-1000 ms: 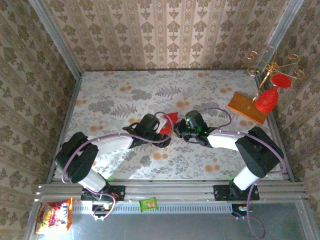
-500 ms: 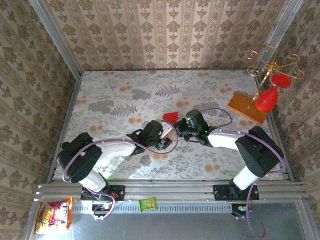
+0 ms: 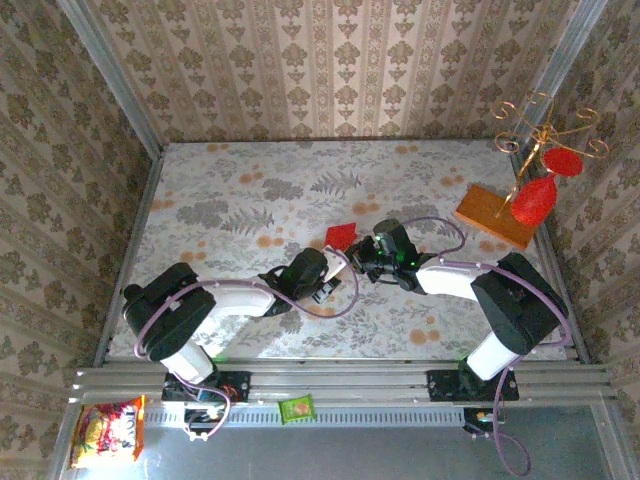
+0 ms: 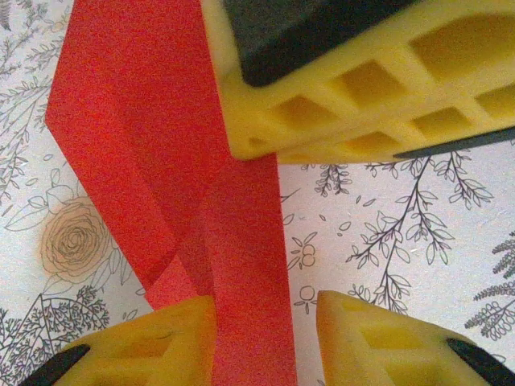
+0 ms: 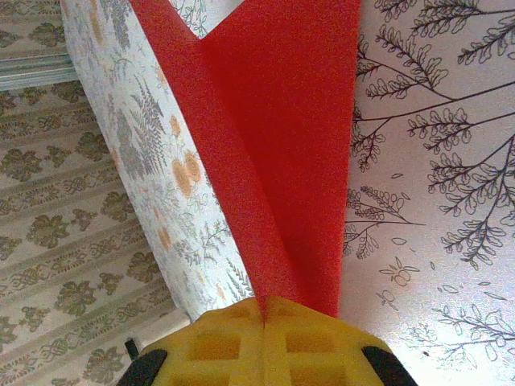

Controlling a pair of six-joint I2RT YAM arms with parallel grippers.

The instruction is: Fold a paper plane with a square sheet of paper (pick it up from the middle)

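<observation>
The red paper [image 3: 341, 236] is a folded, creased shape near the table's middle. In the right wrist view its two flaps [image 5: 282, 145] rise in a V from my right gripper [image 5: 265, 310], which is shut on the fold. My right gripper [image 3: 361, 253] sits just right of the paper. In the left wrist view a long red strip [image 4: 241, 265] runs between the yellow fingers of my left gripper [image 4: 265, 334]. The left finger [image 4: 165, 338] touches the strip's edge and the right finger [image 4: 378, 342] stands apart from it. My left gripper [image 3: 330, 277] is below the paper. The right gripper's fingers [image 4: 362, 88] hold the strip's far end.
An orange-brown wooden board [image 3: 494, 215] lies at the right, with a red goblet ornament [image 3: 533, 200] hanging from a gold stand [image 3: 545, 135] beside it. Patterned walls close three sides. A snack packet [image 3: 105, 431] and a green packet [image 3: 296, 408] lie in front of the rail.
My left gripper has drawn back toward the near edge and a little right, its jaws narrowing. My right gripper stays shut on the paper, barely moved.
</observation>
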